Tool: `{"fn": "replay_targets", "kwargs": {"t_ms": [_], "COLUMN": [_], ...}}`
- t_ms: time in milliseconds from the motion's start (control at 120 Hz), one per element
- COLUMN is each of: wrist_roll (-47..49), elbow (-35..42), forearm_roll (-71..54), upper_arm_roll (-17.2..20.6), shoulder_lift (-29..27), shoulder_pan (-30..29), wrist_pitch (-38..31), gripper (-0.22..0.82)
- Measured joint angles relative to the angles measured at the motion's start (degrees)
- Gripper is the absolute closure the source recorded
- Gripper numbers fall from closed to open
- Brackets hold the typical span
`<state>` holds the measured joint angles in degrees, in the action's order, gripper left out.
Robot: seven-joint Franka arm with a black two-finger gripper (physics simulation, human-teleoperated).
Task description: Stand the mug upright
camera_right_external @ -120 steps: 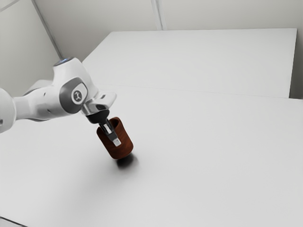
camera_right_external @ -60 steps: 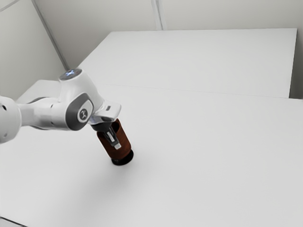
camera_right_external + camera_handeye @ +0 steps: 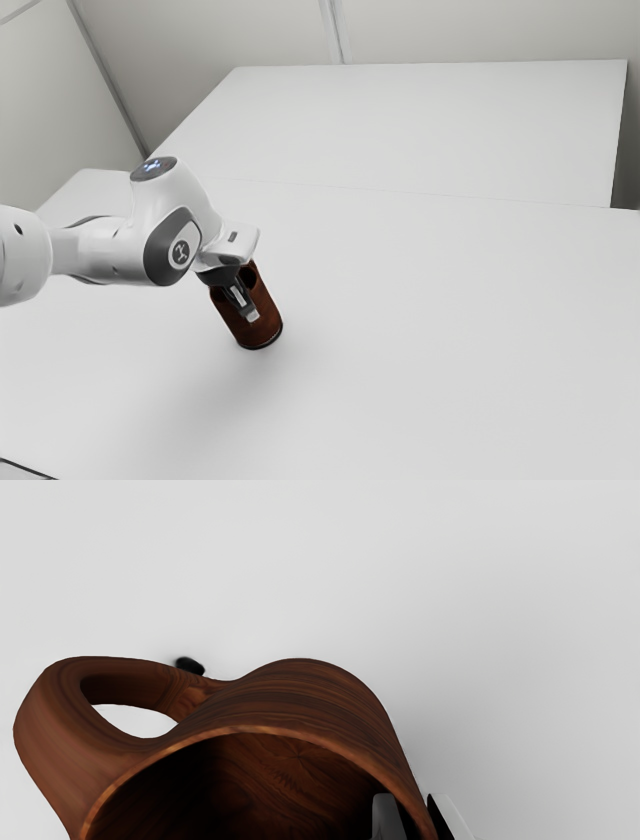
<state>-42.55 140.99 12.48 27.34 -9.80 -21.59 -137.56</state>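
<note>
1. Plain white walls (image 3: 470,30) stand behind a smooth, matte, pale grey table (image 3: 440,320).

2. At the tool, the black two-finger gripper (image 3: 417,800) is closed on one side of the mug, parted only by the thickness of its wall. One finger (image 3: 385,817) reaches inside the opening and the other (image 3: 450,817) presses outside.

3. Held there is the dark reddish-brown, wood-grained cylindrical mug (image 3: 262,325), mouth up, at the table's surface below the hand. Its lean in the exterior view runs much like the room's upright corner line, so I judge it upright or nearly so.

4. Over the last second my hand has come down with the mug. The dark shadow below the base, at first apart from it, has drawn in to a thin edge. That suggests the base has met the table, or very nearly, and the placing is close to done; letting go would suit once the base sits flat.

5. Streaked grain curves around the rounded body, the rim catches a lighter orange, and a thick looped handle (image 3: 47,720) bulges from the side. Near its root lies a small black patch (image 3: 190,665), probably shadow.
</note>
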Motion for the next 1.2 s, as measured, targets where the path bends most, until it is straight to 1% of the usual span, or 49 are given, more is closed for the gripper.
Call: {"fn": "replay_targets", "kwargs": {"t_ms": [58,142,217,308,408,592,725,800,858,950,1067,1100,1133,1167,1200], "wrist_roll": [-0.04,-0.13,-0.23,-0.36,-0.49,-0.81,-0.65,1.63,4.52,8.95,14.25,15.82,17.60,19.30,20.91], "elbow": [0.06,0.09,0.06,0.04,0.01,-0.32,-2.77,-6.45,-11.50,-19.66,-26.01,-29.20,-32.20,-35.24,-38.62], "forearm_roll": [0.13,0.24,0.31,0.35,0.36,0.36,0.47,0.50,0.15,-1.37,-2.87,-3.68,-4.82,-5.92,-6.77], "upper_arm_roll": [0.00,0.00,0.05,0.03,0.06,0.21,0.36,0.18,0.15,-0.24,-0.97,-1.89,-3.80,-6.94,-11.15], "shoulder_lift": [-0.01,0.05,-0.02,-0.12,-0.20,-1.44,-3.79,-4.07,-4.04,-3.55,-2.49,-1.11,0.08,1.64,3.52], "shoulder_pan": [0.00,0.00,0.00,0.00,0.00,-0.01,0.00,-0.76,-2.31,-2.95,-3.84,-3.34,-1.56,1.50,5.53], "wrist_pitch": [-0.02,-0.03,-0.04,-0.03,-0.01,0.41,3.99,7.62,11.96,18.78,25.34,27.44,29.69,31.92,34.13], "gripper": [0.60,0.41,0.29,0.19,0.12,0.05,0.03,0.02,0.01,0.01,0.01,0.01,0.00,0.00,0.00]}}
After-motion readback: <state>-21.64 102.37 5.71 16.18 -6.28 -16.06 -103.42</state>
